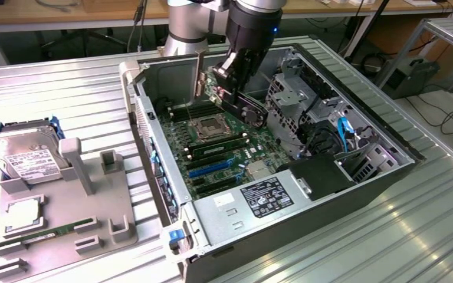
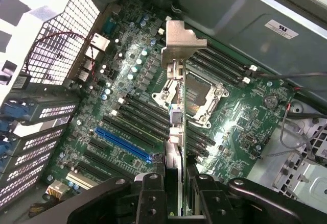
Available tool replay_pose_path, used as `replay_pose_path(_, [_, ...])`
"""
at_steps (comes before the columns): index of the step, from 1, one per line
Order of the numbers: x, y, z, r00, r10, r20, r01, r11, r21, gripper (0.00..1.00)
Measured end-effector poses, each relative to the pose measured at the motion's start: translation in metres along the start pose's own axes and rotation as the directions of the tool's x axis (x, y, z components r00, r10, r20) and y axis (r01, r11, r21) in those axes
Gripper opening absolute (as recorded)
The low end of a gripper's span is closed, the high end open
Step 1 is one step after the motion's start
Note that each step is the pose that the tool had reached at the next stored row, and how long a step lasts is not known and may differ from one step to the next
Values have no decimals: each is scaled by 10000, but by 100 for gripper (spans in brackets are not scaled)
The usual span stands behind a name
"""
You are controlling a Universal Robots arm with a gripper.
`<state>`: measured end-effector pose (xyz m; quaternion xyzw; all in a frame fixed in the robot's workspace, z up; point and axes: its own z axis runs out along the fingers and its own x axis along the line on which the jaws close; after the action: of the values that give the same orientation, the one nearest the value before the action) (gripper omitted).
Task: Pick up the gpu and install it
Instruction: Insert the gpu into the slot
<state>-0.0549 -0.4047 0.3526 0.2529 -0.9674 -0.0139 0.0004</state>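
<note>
1. One graphics card (image 1: 244,107) is in play, and it's already up off the counter (image 1: 353,250). The gripper (image 1: 230,75) is pinching it by the edge, jaws clamped on the card itself.
2. The card hangs edge-down inside the open computer case (image 1: 356,191), above the motherboard (image 2: 240,117). It's roughly over the processor socket (image 2: 199,99), and its silver bracket (image 2: 180,43) is on the end away from the gripper.
3. So I'd call the pick-up done and the install not. The card's bottom edge isn't sitting in anything, and the long blue slot (image 2: 122,141) is off to one side of it with nothing plugged in.
4. The counter is ribbed metal, and the case lies on its side with the panel off.
5. On the exterior view's left there's a grey parts tray (image 1: 61,200). It holds a hard drive (image 1: 26,156) in a blue frame, a processor chip (image 1: 26,215) and a green memory stick (image 1: 49,231).
6. Room-wise it's a workshop: wooden desks (image 1: 53,12) behind, cables (image 1: 447,118) on the floor and a metal rack (image 1: 447,35) at the exterior view's right.
</note>
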Motion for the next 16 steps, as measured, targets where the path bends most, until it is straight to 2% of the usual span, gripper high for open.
replay_pose_path(16, [0, 0, 0, 9975, -710, -19, 710, 9975, -5, 26])
